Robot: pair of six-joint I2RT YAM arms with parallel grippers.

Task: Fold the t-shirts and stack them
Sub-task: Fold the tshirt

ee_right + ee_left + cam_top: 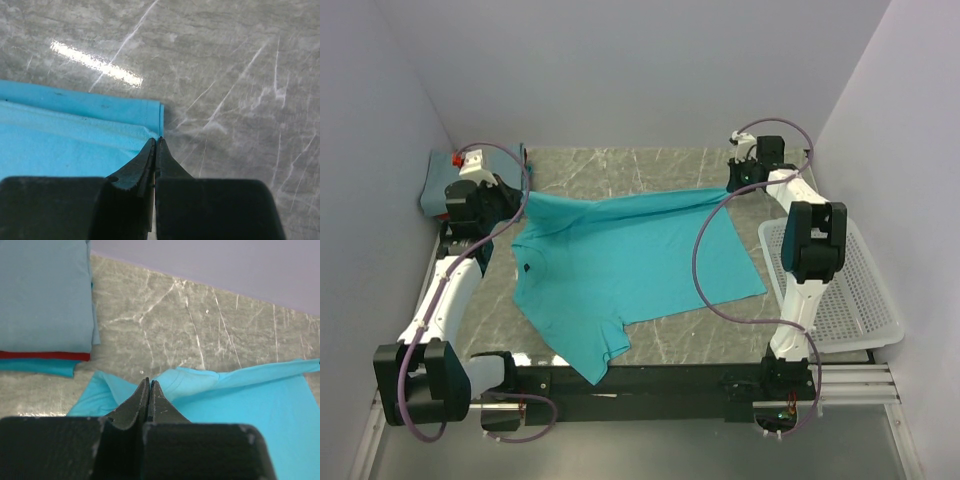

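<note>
A bright turquoise t-shirt (pixel 630 262) lies spread on the marble table, with one sleeve hanging over the near edge. My left gripper (pixel 523 203) is shut on its far left edge, and the cloth (pixel 250 405) is pinched at my fingertips (pixel 149 382). My right gripper (pixel 732 188) is shut on the far right hem corner (pixel 150 114), with its tips (pixel 156 140) at the cloth edge. The far edge hangs slack between both grippers. A stack of folded shirts (pixel 433 186) sits at the far left: grey-blue (pixel 45 295) on top, then red (pixel 45 355) and teal (pixel 37 367).
A white plastic mesh basket (pixel 850 290) stands at the right edge of the table beside the right arm. Bare marble (pixel 620 170) shows behind the shirt up to the back wall. Purple walls close in on both sides.
</note>
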